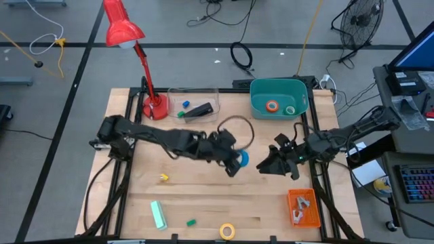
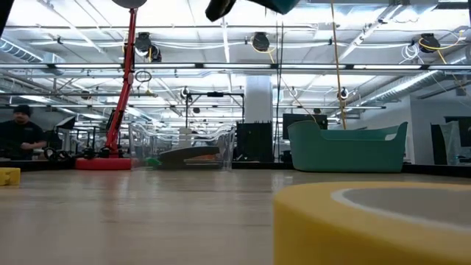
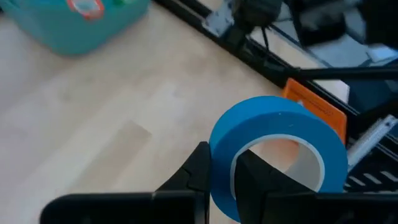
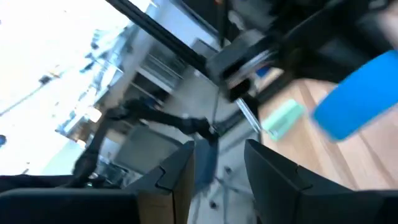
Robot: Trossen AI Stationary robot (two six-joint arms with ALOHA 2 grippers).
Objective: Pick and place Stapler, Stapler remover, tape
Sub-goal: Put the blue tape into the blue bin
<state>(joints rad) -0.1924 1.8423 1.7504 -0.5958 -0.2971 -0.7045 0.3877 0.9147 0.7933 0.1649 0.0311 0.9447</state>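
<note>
My left gripper (image 1: 234, 165) holds a blue tape roll (image 1: 243, 159) high over the middle of the table; the low view shows that roll (image 2: 274, 4) far above the board. My right gripper (image 1: 269, 163) hovers just right of it, open and with nothing between its fingers (image 4: 217, 152). An orange roll (image 1: 272, 106) and a green roll (image 1: 290, 110) lie inside the teal bin (image 1: 258, 91) at the far right. A yellow roll (image 1: 227, 231) lies flat at the near edge. A dark stapler (image 1: 198, 109) lies in a clear box (image 1: 193, 91). My left gripper pinches the blue roll's ring wall (image 3: 219, 146), with one finger (image 3: 258, 177) inside the hole and the other finger (image 3: 198, 169) outside. The fingers come slanting down from the table's left. The roll stands on edge at the fingertips, lifted clear of the table.
A red desk lamp (image 1: 123, 28) stands at the far left with its base (image 1: 154, 107) beside the clear box. An orange tray (image 1: 303, 207) with pale pieces sits near right. A green block (image 1: 158, 215) and small green (image 1: 191, 221) and yellow (image 1: 163, 177) bits lie near left.
</note>
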